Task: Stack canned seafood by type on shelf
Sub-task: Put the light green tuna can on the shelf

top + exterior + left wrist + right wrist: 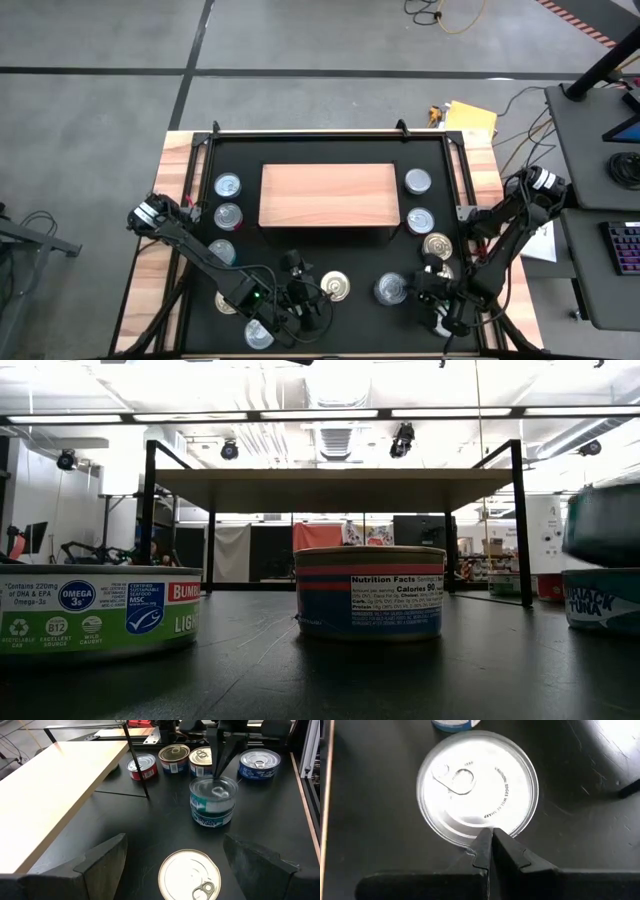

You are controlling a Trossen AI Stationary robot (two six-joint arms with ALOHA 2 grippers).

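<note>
Left pincer, dark fingers spread apart, hovers over a round gold-lidded tin; right pincer, pressed together, hangs above a shiny silver lid.

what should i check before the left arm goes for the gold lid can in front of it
1. left gripper open: ok, fingers spread either side of the can.
2. gold lid can upright, pull tab up: ok.
3. Can centred between the fingers: ok in the left wrist view.
4. shelf top free for placing: ok, no cans on it.
5. right gripper out of the way: ok, shut, over a silver lid can on its own side.
6. Can type, for sorting: cannot tell, label not visible.
</note>
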